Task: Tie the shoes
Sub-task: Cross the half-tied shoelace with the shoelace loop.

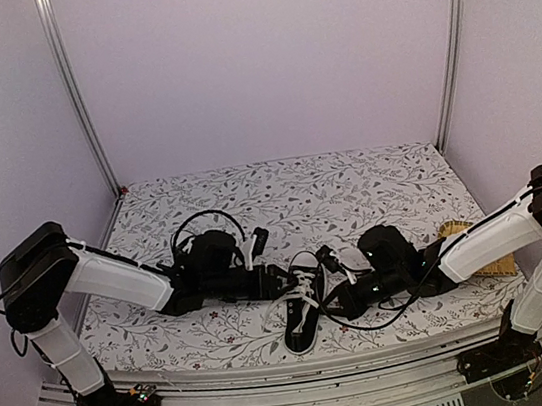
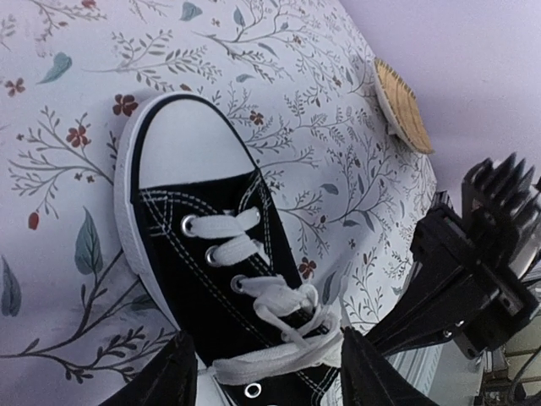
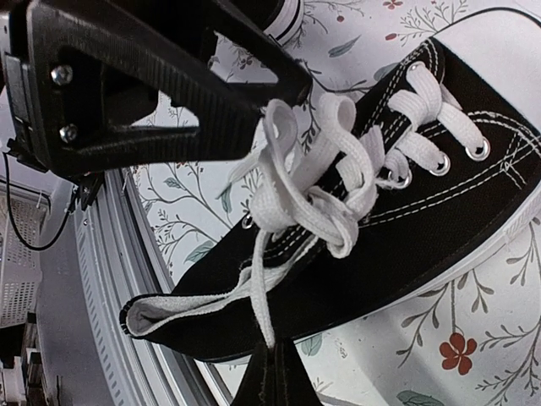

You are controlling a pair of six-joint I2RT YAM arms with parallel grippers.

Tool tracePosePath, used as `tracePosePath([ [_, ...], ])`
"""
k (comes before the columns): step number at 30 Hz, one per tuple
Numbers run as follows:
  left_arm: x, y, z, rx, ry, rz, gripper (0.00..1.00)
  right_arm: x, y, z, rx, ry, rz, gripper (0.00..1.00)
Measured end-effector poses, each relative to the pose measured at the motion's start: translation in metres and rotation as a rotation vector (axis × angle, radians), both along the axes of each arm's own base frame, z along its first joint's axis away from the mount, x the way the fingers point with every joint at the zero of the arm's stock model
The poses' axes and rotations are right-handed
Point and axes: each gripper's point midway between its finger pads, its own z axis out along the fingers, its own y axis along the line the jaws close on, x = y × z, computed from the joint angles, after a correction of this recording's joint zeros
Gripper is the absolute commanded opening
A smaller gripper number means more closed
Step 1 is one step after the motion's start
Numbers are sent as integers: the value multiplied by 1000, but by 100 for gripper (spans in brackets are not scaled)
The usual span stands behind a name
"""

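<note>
Right pincer (image 3: 270, 362) clenches a lace (image 3: 261, 296); left pincer (image 2: 275, 372) spread astride the shoe (image 2: 196, 283).

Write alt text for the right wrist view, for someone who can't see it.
The right gripper pinches a white lace running straight from a loose knot on a black sneaker lying on a floral tablecloth. A black finger of the left gripper fills the upper left, beside a lace loop.
</note>
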Motion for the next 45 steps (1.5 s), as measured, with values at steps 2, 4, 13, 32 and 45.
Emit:
tracePosePath([
  [2, -7, 3, -7, 1, 21, -4, 45, 0, 0, 1, 3, -2, 0, 2],
  [4, -14, 5, -11, -3, 43, -7, 28, 1, 1, 1, 6, -2, -1, 2],
  [13, -40, 3, -17, -30, 79, -38, 0, -1, -1, -2, 3, 2, -2, 2],
  [32, -79, -4, -22, -73, 142, -37, 18, 11, -14, -14, -55, 10, -118, 2],
  [45, -45, 22, 26, -34, 23, 109, 56, 12, -15, -15, -59, 10, -124, 2],
])
